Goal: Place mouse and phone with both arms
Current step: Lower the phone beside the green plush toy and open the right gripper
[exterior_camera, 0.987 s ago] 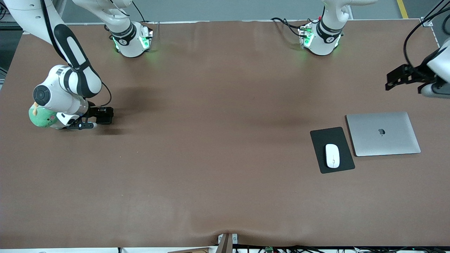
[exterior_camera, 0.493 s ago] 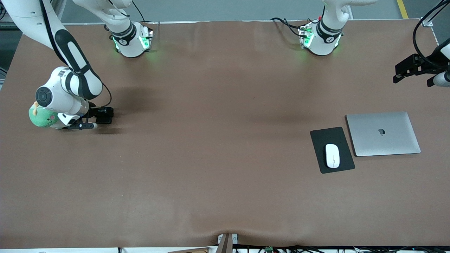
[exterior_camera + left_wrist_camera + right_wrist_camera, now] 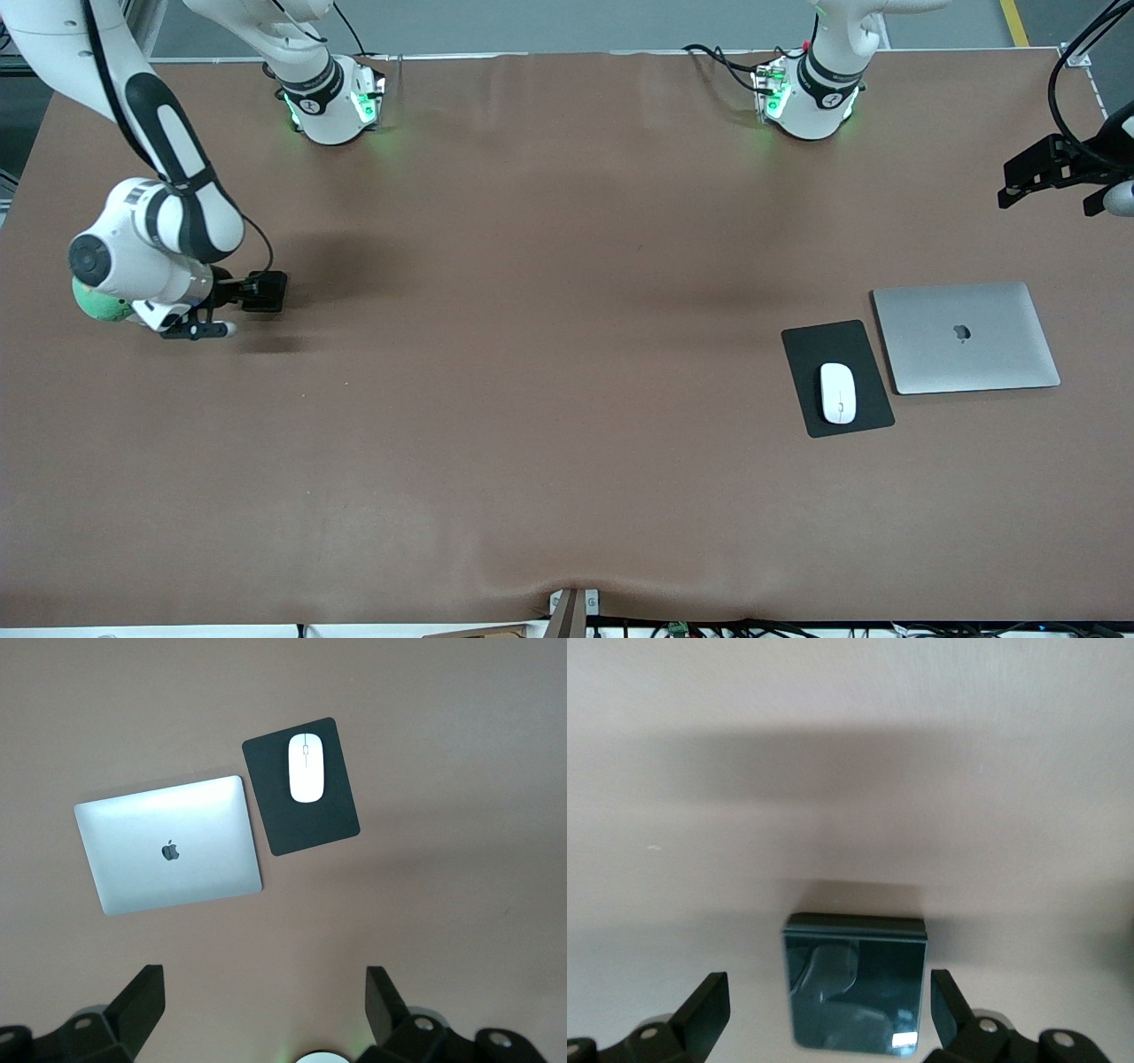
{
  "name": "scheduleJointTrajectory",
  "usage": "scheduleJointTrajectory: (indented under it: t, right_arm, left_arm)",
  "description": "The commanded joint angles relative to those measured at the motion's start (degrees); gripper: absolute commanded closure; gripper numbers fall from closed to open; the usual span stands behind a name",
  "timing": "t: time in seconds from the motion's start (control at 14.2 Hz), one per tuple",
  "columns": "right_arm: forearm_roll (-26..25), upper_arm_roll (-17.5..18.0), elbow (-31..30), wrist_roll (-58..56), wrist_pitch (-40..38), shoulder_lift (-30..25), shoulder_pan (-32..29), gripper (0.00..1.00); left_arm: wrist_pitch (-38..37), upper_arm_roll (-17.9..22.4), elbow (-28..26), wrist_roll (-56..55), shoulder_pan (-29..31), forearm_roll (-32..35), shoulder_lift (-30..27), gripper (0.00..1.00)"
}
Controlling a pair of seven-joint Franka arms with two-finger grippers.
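Right gripper (image 3: 205, 315) low over the table at the right arm's end, fingers (image 3: 700, 1014) spread, left gripper (image 3: 263, 1014) raised at the left arm's end, fingers (image 3: 388, 1005) apart

i'm seeing the mouse (image 3: 838, 392) lying on the mouse pad (image 3: 815, 350), toward the left arm's end of the table (image 3: 549, 354). the laptop (image 3: 966, 337) is lying closed just beside the pad, nearer that end of the table. the left gripper (image 3: 1054, 177) is hanging over the table there, jaws spread, with the laptop nearer the front camera than the spot beneath it. at the right arm's end, the phone (image 3: 855, 983) is lying flat on the table between the parted fingers of the right gripper (image 3: 235, 306). a plush toy (image 3: 93, 303) is sitting beside that gripper, mostly hidden under the right arm's wrist.
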Motion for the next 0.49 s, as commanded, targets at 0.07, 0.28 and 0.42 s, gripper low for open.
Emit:
scheduleJointTrajectory:
  t: [0.07, 0.28, 0.42]
  right_arm:
    - [-1.08, 0.37, 11.87, 0.44, -12.78, 0.16, 0.89, 0.00]
    - [-0.99, 0.37, 16.97, 0.71, -16.39, 0.16, 1.86, 0.00]
    - [-0.90, 0.37, 21.27, 0.27, -20.08, 0.24, 1.95, 0.00]
  left_arm:
    - [-0.91, -0.53, 0.15, 1.10, 0.79, -0.74, -0.71, 0.00]
    - [-0.91, -0.35, 0.15, 1.18, 0.79, -0.74, -0.71, 0.00]
    - [-0.91, -0.61, 0.15, 0.57, 0.70, -0.74, -0.71, 0.00]
